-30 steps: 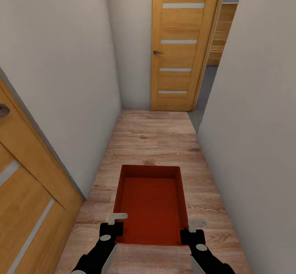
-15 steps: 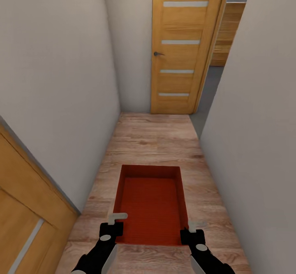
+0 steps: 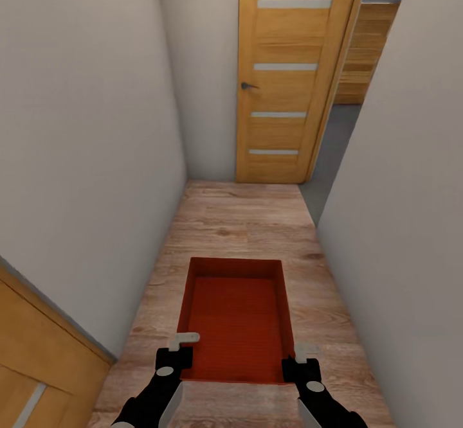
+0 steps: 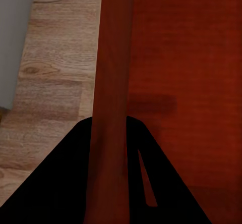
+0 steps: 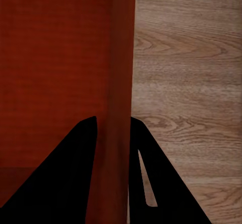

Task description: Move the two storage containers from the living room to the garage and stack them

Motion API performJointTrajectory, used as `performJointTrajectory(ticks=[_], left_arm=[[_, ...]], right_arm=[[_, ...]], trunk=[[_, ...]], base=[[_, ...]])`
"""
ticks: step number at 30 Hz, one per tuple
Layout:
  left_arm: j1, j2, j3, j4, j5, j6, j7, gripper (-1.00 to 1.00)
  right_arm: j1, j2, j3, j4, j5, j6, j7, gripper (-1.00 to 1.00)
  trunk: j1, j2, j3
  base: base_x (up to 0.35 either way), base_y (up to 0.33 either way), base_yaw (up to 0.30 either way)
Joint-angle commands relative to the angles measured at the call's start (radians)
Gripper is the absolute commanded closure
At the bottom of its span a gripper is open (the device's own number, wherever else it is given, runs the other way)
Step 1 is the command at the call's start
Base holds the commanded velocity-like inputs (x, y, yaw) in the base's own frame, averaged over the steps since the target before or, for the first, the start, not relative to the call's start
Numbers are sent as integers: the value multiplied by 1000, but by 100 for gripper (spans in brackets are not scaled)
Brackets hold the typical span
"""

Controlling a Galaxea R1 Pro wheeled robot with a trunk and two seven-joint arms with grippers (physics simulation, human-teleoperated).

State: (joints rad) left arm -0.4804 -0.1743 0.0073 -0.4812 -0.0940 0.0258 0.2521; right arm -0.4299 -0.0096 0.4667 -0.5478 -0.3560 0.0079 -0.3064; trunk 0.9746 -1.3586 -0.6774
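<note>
An orange-red storage container (image 3: 236, 315) with a ribbed bottom hangs level in front of me above the wood-plank hallway floor. My left gripper (image 3: 182, 346) is shut on its left wall near the corner closest to me. My right gripper (image 3: 302, 355) is shut on its right wall at the matching corner. In the left wrist view the thin container wall (image 4: 113, 72) runs between the dark fingers of the left gripper (image 4: 112, 133). The right wrist view has the same wall-between-fingers picture: container wall (image 5: 122, 57), right gripper (image 5: 113, 128).
I am in a narrow corridor between white walls (image 3: 83, 126) on both sides. A wooden door (image 3: 289, 74) with glass strips stands at the far end. Right of it an opening (image 3: 337, 139) shows grey floor. Another wooden door (image 3: 38, 364) is at my near left.
The whole view has shifted forward along the corridor: the near left door has slid mostly out of frame and the far door sits closer. The container and both grippers keep their places.
</note>
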Motion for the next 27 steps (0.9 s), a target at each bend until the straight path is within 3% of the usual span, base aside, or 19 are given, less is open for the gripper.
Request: performJointTrajectory(ticks=[1, 27], left_arm=[[0, 0, -19, 47, -9, 3, -27, 100], [0, 0, -19, 47, -9, 2, -27, 100]], right_arm=[[-3, -35, 7, -4, 3, 1, -1, 100], [-3, -35, 7, -4, 3, 1, -1, 100]], trunk=[[1, 0, -1], [1, 0, -1]], base=[[334, 0, 0], [334, 0, 0]])
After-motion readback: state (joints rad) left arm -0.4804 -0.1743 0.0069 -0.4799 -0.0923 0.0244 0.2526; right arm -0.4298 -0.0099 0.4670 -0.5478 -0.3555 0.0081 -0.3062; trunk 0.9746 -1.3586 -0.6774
